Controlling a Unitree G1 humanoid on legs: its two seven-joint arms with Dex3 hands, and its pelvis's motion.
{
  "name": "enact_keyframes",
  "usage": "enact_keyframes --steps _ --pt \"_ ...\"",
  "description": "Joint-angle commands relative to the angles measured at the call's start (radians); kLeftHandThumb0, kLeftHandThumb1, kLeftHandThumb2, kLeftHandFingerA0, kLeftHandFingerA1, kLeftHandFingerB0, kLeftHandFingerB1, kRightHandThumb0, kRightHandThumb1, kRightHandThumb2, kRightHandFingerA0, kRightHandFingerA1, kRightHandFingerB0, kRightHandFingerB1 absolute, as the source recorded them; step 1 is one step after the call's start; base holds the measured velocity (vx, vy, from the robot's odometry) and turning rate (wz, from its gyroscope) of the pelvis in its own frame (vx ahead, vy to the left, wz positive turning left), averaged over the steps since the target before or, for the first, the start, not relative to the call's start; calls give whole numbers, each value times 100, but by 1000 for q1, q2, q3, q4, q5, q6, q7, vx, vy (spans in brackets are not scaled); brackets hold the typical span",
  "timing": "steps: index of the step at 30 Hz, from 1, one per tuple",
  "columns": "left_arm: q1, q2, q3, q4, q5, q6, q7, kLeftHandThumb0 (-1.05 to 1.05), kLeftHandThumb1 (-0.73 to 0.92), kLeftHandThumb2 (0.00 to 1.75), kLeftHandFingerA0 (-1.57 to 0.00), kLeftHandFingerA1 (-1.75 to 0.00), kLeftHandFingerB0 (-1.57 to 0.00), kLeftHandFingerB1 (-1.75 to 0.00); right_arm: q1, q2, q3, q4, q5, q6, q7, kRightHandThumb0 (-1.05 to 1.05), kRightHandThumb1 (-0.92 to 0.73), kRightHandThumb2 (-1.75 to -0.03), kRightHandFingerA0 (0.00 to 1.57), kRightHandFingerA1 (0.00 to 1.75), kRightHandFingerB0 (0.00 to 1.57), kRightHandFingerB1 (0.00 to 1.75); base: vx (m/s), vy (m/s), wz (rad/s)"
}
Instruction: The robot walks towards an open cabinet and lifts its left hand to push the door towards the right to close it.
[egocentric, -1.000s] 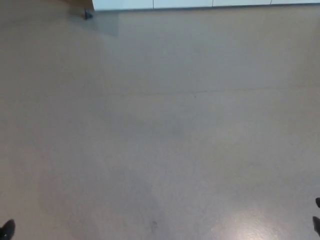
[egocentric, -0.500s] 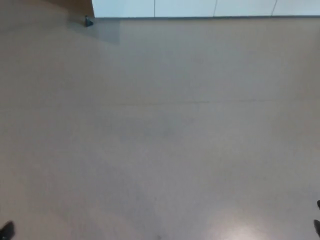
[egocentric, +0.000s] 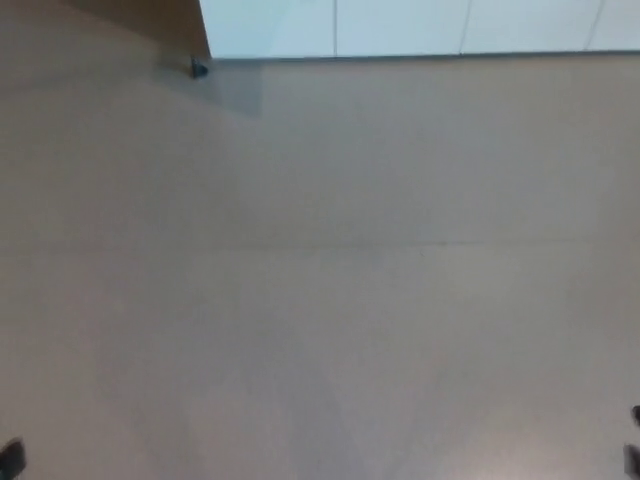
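Observation:
Along the top edge runs the white base of the cabinet (egocentric: 420, 28), split by thin vertical seams into panels. A brown wooden panel (egocentric: 150, 18) slants in at the top left, ending beside a small dark fitting (egocentric: 198, 68) on the floor. A dark tip of my left hand (egocentric: 10, 458) shows at the bottom left corner. Another dark sliver, my right hand (egocentric: 634, 450), sits at the bottom right edge. Both are too cropped to read. Most of the cabinet lies out of frame.
Beige floor (egocentric: 320, 280) fills nearly the whole view, with a faint seam across the middle and a dim shadow below the brown panel.
The whole picture has shifted down: the cabinet base and brown panel now reach further into the frame, so the camera has moved closer. The hand tips stay about where they were at the edges.

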Motion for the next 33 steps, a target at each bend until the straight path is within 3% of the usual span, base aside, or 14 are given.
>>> enact_keyframes --steps 1,10,22,33 --pt "11 15 -14 0 3 -32 0 -21 64 58 -52 -43 -36 -37 6 -11 -1 4 8 -5 -5 -27 -71 -60 62 46 44 38 348 -252 14" --pt "8 21 -27 13 6 -39 1 -20 66 59 -52 -43 -36 -37 5 -15 11 11 0 -10 -9 -26 -71 -60 63 46 45 39 332 -31 -10" --pt "5 21 -32 5 1 -43 4 -25 64 58 -57 -45 -38 -37 -8 -22 26 32 -10 -23 -18 -27 -70 -60 64 46 45 38 439 193 -8" --pt "1 30 -43 13 8 -53 -9 -24 63 58 -56 -44 -34 -37 -12 -21 29 33 0 -22 -20 -25 -70 -61 63 46 44 38 457 -137 29"
